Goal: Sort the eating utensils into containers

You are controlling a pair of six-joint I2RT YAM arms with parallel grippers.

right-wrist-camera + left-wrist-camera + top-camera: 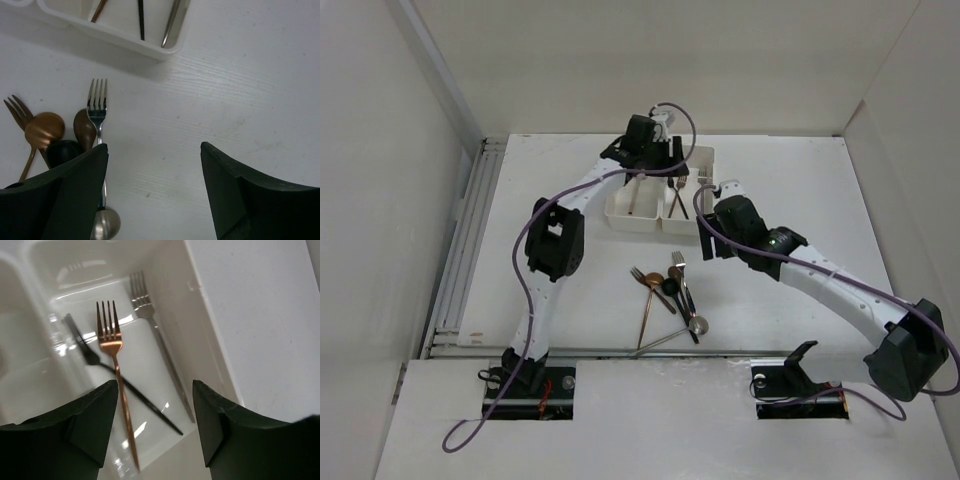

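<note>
Noted, nearest the bases, a pile [667, 290] of unsorted utensils overlapping on the surface [800, 200]. Made out in it, from the right wrist view, a copper fork [15, 107], a copper spoon [44, 129], a brown spoon [84, 129], a black spoon [65, 150], a silver fork [97, 100] and a silver spoon [106, 222]. Suspected one or two more from the top view, but could not separate them. Found the right jaws just beyond the pile, spread apart and gripping nothing, hanging over bare surface between pile and bins. Saw next the two bins [620, 218], side by side and touching. Counted three forks [120, 385] in the right bin [200, 315], copper, black and silver, the black one crossing under the copper. Spotted one copper piece [638, 203] in the left bin [616, 200], kind not clear. Found the left jaws farthest out, over the right bin, likewise parted and empty. Judged the sort roughly a third done: four pieces binned, six or more left on the surface, none in either grasp.
</note>
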